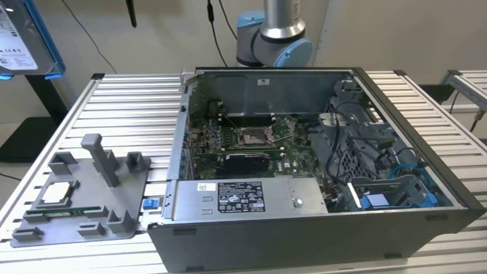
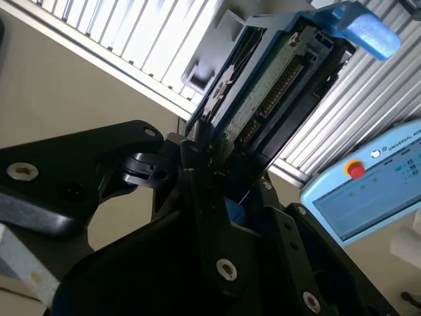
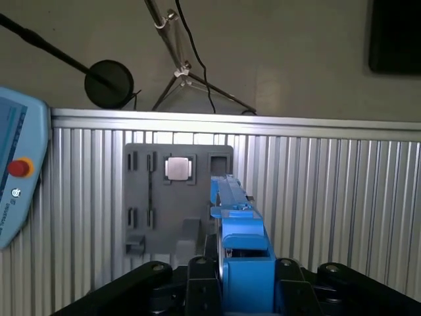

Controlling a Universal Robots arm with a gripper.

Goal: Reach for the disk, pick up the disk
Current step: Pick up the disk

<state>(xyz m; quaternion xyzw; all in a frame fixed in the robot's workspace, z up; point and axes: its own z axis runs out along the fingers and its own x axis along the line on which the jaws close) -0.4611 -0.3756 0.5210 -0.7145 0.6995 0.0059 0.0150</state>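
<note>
**Disk in grasp, lifted off the work area.** In the exterior view the disk (image 1: 19, 40) sits in the upper left corner of the frame, partly cut off by the edge. Its white label faces the camera and its blue bracket runs along the exterior view's right side of it. It hangs clear of the slatted surface (image 1: 129, 108) and well apart from the open computer case (image 1: 304, 245) at frame centre. The arm (image 1: 274, 34) rises behind the case.

In the second wrist view the gripper (image 2: 227, 171) has its black fingers (image 2: 197, 178) clenched on the disk (image 2: 263, 85), one on each broad face, with the circuit board and connector side showing. In the first wrist view the disk (image 3: 240, 224) appears edge-on, its blue bracket seated between the fingers (image 3: 197, 273).

A grey fixture tray (image 1: 91, 194) lies on the surface at lower left of the exterior view, beside the case, and carries a square silver chip (image 1: 59, 194). A labelled power supply box (image 1: 251, 197) sits inside the case along its near wall.
</note>
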